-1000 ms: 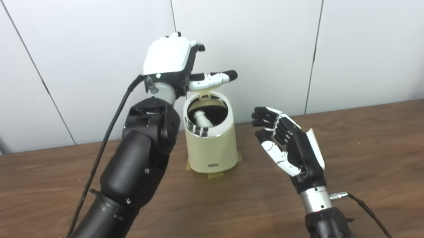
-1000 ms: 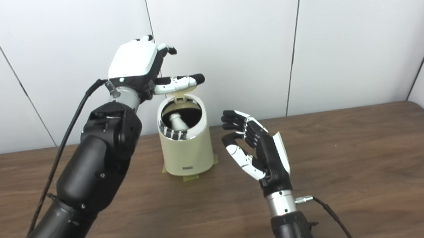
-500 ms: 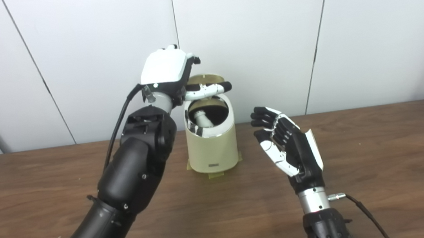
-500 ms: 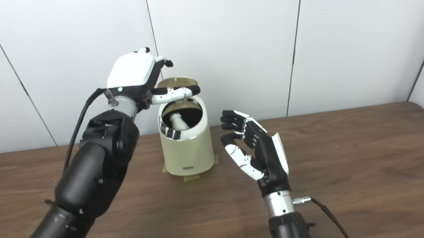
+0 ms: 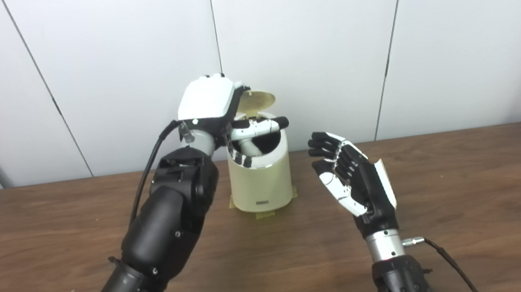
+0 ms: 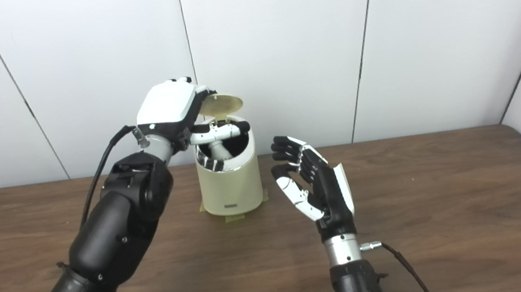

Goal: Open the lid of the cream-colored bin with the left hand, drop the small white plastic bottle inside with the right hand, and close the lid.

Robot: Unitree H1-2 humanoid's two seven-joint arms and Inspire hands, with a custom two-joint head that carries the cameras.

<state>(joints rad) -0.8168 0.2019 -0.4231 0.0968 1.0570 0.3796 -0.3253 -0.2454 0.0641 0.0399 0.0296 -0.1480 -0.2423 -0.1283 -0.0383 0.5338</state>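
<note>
The cream-colored bin point(image 5: 260, 184) stands at the table's middle back, its round lid point(image 5: 258, 101) tilted up behind the opening. The small white bottle point(image 5: 247, 148) lies slanted inside, partly hidden by the rim. My left hand point(image 5: 207, 101) hovers over the bin's left rim, back facing me and thumb point(image 5: 261, 127) stretched across the opening. Its curled fingers sit by the lid's left edge; I cannot tell whether they touch it. My right hand point(image 5: 353, 179) stands upright and open to the right of the bin, holding nothing.
Yellow tape point(image 5: 264, 215) sticks out under the bin's base. The brown wooden table point(image 5: 463, 183) runs wide on both sides. White wall panels close the back. A cable point(image 5: 446, 254) trails from my right wrist.
My left hand has come down from above the bin to its rim, the thumb now across the opening. The lid shows behind it. The right hand has barely moved.
</note>
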